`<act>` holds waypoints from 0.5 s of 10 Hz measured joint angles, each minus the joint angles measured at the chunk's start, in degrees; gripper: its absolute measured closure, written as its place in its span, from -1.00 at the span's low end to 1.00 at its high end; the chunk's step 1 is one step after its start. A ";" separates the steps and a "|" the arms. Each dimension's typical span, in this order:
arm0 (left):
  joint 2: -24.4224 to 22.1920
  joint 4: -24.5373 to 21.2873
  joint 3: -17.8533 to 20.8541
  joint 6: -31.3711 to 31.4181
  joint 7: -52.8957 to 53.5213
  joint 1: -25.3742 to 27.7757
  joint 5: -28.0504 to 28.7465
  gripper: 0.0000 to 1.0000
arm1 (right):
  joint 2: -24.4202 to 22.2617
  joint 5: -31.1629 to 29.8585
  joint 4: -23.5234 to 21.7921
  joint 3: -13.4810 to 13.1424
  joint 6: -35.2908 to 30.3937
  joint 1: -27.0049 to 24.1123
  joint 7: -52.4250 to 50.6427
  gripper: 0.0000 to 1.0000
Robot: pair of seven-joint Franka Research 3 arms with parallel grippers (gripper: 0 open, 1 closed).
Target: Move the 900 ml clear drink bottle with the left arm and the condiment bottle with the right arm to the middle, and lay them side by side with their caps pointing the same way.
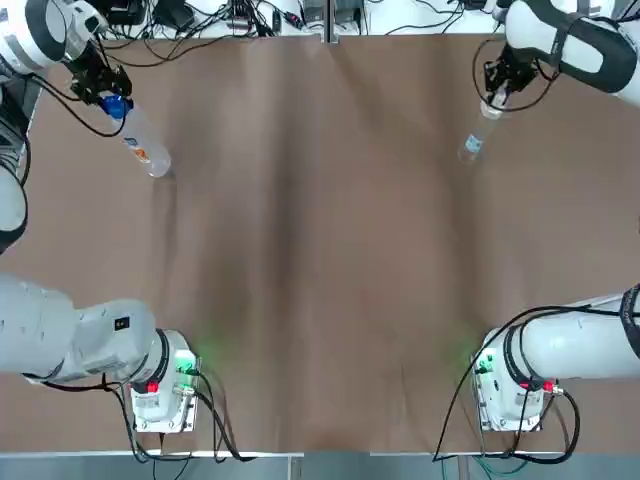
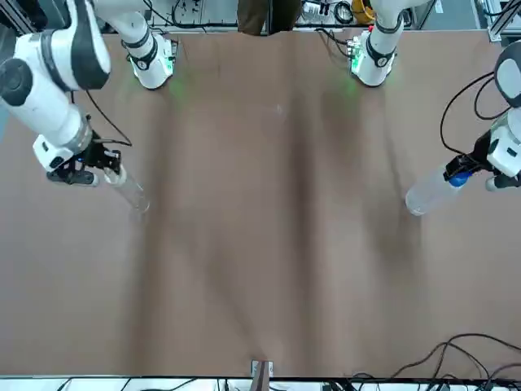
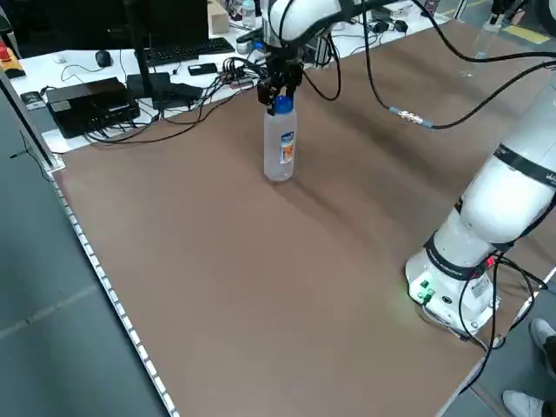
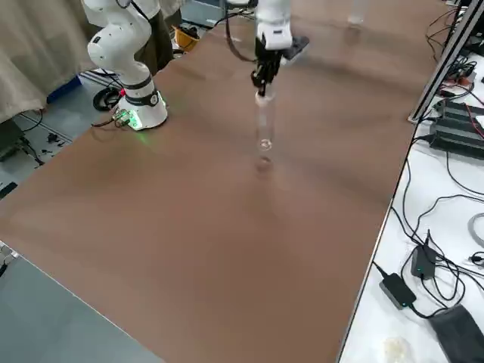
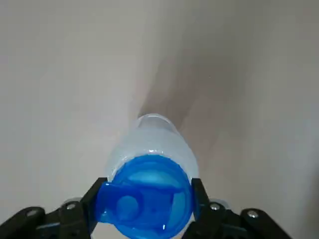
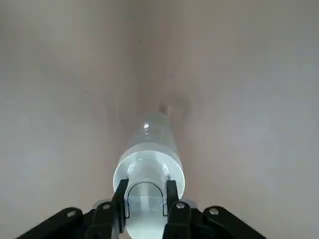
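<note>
Drink bottle (image 1: 146, 149) sits cap-gripped in left pincer (image 1: 112, 101), condiment bottle (image 1: 476, 137) in right pincer (image 1: 496, 96).

White rounded arm links (image 1: 85, 340), black joint bands (image 1: 160, 352), black cables (image 3: 407, 115); green-lit bases (image 1: 160, 402), red buttons (image 1: 152, 387); black left claw (image 1: 110, 98), right claw (image 1: 495, 95).

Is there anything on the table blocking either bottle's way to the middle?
Nothing visible does. The left gripper holds the drink bottle at the far left, the right gripper holds the condiment bottle at the far right, and the table between them shows only bare brown surface.
</note>
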 joint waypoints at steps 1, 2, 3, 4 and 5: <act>0.10 0.33 -0.03 -0.09 -5.95 -2.15 -0.01 -0.44 | 0.04 0.04 1.66 0.07 -0.95 3.12 6.64 0.32; 0.49 0.58 -0.10 -0.09 -13.45 -4.88 -0.02 -0.44 | 0.31 0.09 3.16 0.14 -1.46 6.12 13.44 0.32; 1.19 1.04 -0.18 -0.09 -21.26 -7.58 -0.03 -0.44 | 1.10 0.14 4.82 0.19 -1.72 8.99 20.42 0.32; 2.02 1.79 -0.24 -0.08 -28.96 -10.07 -0.06 -0.44 | 2.62 0.79 6.82 0.21 -1.90 11.33 27.17 0.32; 2.85 2.95 -0.33 -0.08 -37.79 -12.29 -0.12 -0.44 | 4.78 2.23 9.28 0.22 -1.99 13.20 33.51 0.32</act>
